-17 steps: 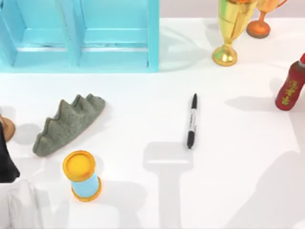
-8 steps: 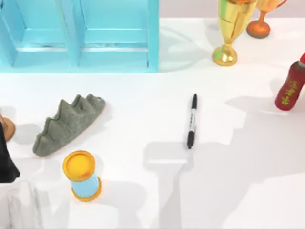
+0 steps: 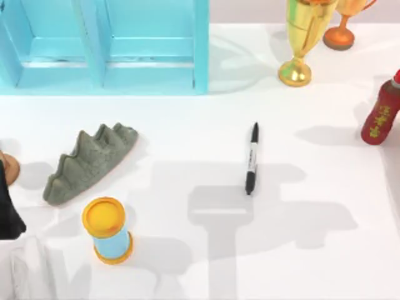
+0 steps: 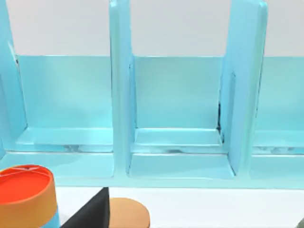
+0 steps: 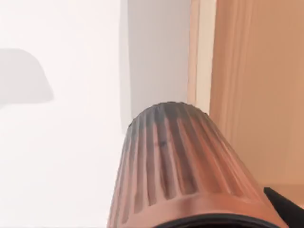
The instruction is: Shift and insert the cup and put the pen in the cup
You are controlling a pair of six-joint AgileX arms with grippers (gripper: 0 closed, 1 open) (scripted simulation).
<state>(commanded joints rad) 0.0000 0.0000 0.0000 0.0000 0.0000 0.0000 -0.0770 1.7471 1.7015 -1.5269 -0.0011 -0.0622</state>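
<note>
Your right pincer seems clenched on the light, rigid ribbed cup; take the slim pen mid-barrel.

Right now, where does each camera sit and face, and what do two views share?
Top view: above the table, looking down at the pen; left arm at the left edge.
Left wrist view: wrist-mounted, facing the turquoise shelf.
Right wrist view: wrist-mounted, close on the cup.
Shared: top and left wrist views show that shelf.
</note>
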